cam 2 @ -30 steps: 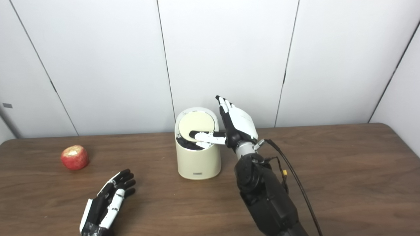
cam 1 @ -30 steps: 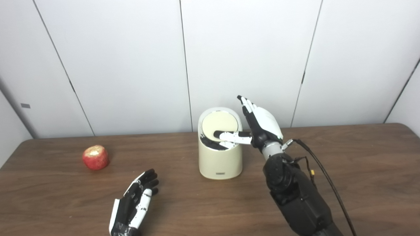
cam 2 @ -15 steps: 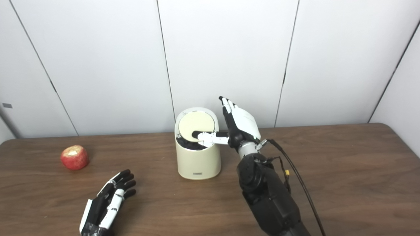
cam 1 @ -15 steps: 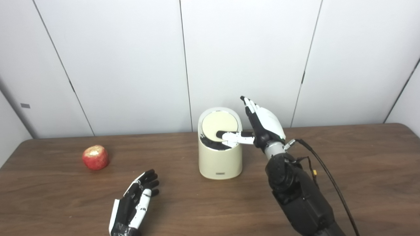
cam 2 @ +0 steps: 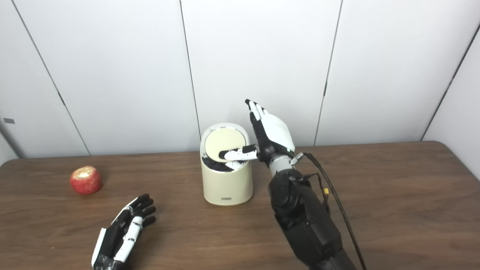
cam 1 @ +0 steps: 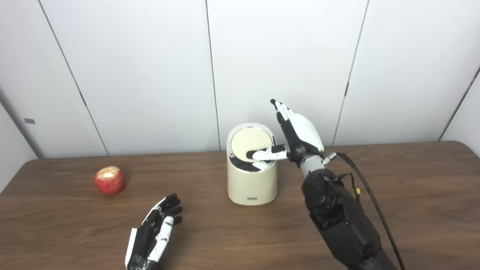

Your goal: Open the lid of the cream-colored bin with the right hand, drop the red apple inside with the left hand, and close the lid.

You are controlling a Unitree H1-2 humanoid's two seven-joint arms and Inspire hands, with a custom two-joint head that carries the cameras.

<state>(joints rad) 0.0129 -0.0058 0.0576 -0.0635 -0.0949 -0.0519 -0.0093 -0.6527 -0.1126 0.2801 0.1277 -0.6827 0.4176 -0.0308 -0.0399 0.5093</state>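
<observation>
At bin (cam 1: 252, 183) mouth: lid (cam 1: 250, 144) shut, interior hidden; right robot hand (cam 1: 298, 135) unclenched, thumb on lid.

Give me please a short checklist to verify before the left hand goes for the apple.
1. Lid raised: not yet, it lies shut with a dark shiny band below its front edge.
2. Right hand supports the lid: not yet; its thumb reaches across the shut lid, fingers point up beside the bin.
3. Left hand free: ok, open, low over the table, holding nothing.
4. Apple reachable: ok, it sits alone on the table, left of the bin.
5. Opening wide enough for the apple: not yet, the lid is still shut.
</observation>
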